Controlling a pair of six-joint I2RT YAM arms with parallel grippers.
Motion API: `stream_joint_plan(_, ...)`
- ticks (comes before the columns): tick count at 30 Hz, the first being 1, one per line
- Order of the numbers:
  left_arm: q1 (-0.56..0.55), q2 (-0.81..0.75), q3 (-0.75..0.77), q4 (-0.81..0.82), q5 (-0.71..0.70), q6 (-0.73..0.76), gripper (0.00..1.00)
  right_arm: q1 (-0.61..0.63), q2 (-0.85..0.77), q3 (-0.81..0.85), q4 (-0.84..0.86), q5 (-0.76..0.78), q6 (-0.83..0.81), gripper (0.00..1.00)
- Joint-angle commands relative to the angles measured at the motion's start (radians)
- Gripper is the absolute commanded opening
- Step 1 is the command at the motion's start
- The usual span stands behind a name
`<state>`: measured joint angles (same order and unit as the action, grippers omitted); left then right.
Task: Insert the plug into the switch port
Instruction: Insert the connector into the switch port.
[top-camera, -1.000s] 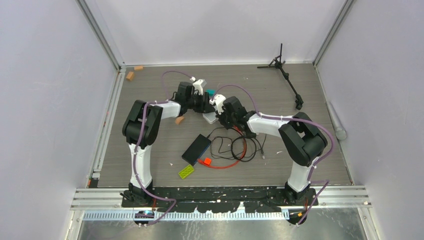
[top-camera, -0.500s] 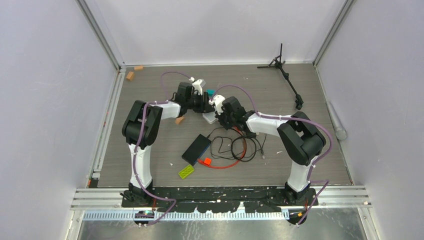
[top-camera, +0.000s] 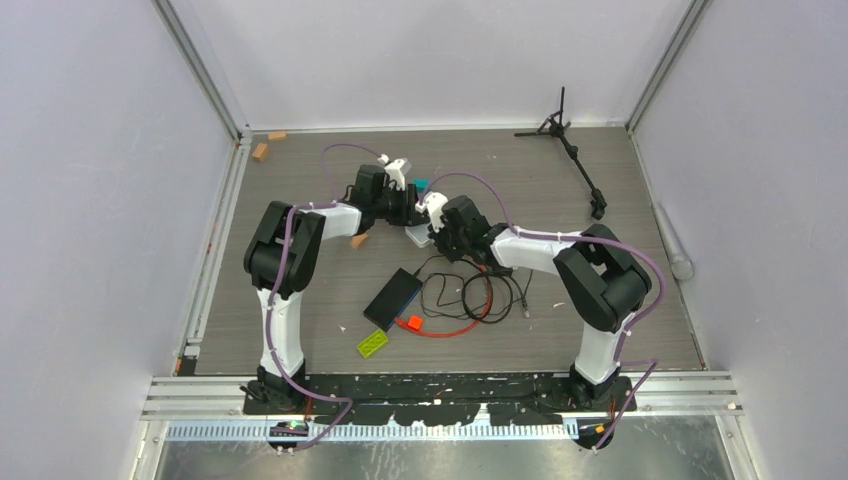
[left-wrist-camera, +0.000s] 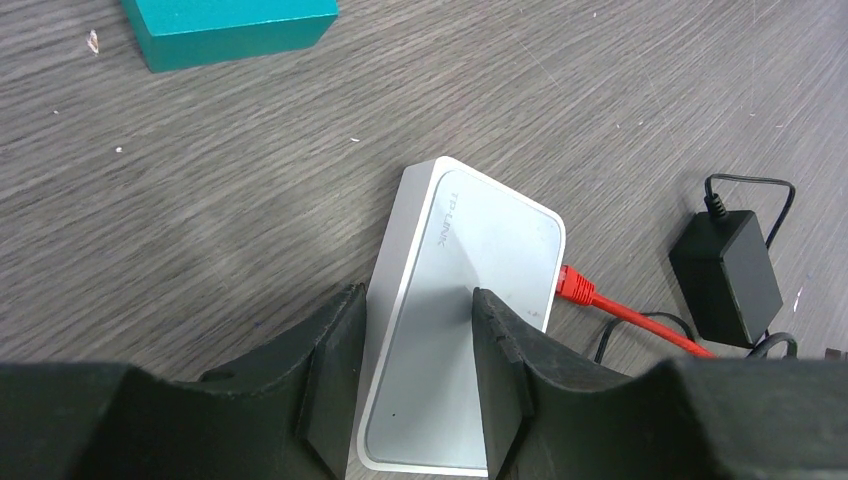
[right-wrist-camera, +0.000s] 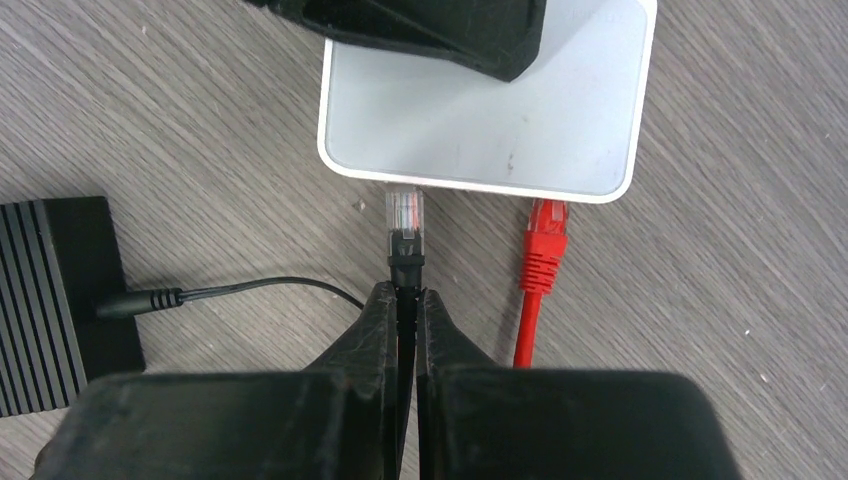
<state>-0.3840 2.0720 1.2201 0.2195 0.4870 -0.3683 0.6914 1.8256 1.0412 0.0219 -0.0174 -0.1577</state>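
Your right gripper (right-wrist-camera: 401, 300) pinches a black cable, its clear plug (right-wrist-camera: 404, 212) meeting the switch (right-wrist-camera: 480, 120); your left gripper (left-wrist-camera: 415, 350) straddles the switch, contact unclear.
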Motion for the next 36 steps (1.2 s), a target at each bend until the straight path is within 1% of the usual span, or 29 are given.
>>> stream_joint_plan(1, 0.002, -0.007, -0.025, -0.096, -0.054, 0.009, 0.44, 0.014, -0.066, -0.028, 0.001, 0.07, 0.014, 0.0)
stream_joint_plan(4, 0.001, -0.009, -0.024, -0.097, -0.052, 0.006, 0.44, 0.018, -0.088, -0.043, 0.001, 0.088, 0.018, 0.01)
stream_joint_plan(10, 0.002, -0.006, -0.023, -0.097, -0.052, 0.002, 0.43, 0.021, -0.079, -0.036, 0.008, 0.1, 0.019, 0.0)
stream_joint_plan(15, 0.002, -0.007, -0.022, -0.101, -0.05, 0.003, 0.43, 0.022, -0.035, 0.003, 0.022, 0.114, 0.008, 0.0)
stream_joint_plan(20, 0.002, -0.005, -0.015, -0.104, -0.049, 0.005, 0.43, 0.021, 0.009, 0.065, 0.018, 0.1, 0.003, 0.01)
stream_joint_plan(26, 0.002, -0.003, -0.013, -0.105, -0.044, 0.004, 0.43, 0.022, 0.038, 0.103, 0.013, 0.093, 0.003, 0.01)
stream_joint_plan(36, 0.002, 0.002, -0.006, -0.115, -0.044, 0.003, 0.42, 0.036, -0.012, 0.043, 0.0, 0.115, 0.014, 0.0)
